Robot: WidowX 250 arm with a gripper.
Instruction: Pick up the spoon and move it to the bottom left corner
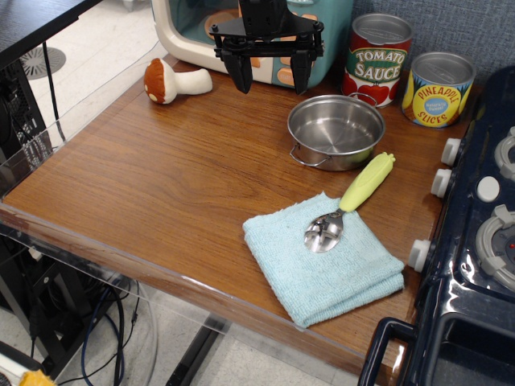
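Black two-fingered gripper (269,80) spread wide, empty, up at the back; small metal spoon with yellow-green corn-cob handle (352,202) well toward the front right, bowl on folded light-blue cloth (322,257), handle slanting toward steel pot (335,130)

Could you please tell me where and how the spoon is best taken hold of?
Probably by the thick corn-cob handle of the spoon, from above, pincer closing across its width. The handle lies flat beside the pot, partly off the cloth; the bowl is thin.
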